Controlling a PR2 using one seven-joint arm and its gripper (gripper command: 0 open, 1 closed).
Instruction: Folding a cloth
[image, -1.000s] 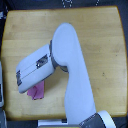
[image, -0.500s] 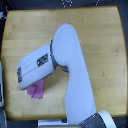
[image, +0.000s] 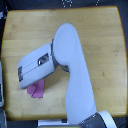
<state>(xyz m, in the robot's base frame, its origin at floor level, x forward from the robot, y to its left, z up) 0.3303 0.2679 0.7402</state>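
The small pink fabric cloth (image: 36, 90) lies bunched at seven o'clock on the wooden tabletop (image: 100, 45), mostly under the white gripper (image: 22, 80); its jaws are hidden, so I cannot tell their state. Folding seems partly done.

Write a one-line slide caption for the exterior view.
White arm reaching across a wooden table, its forearm covering most of a pink cloth near the view's left edge; gripper hidden.
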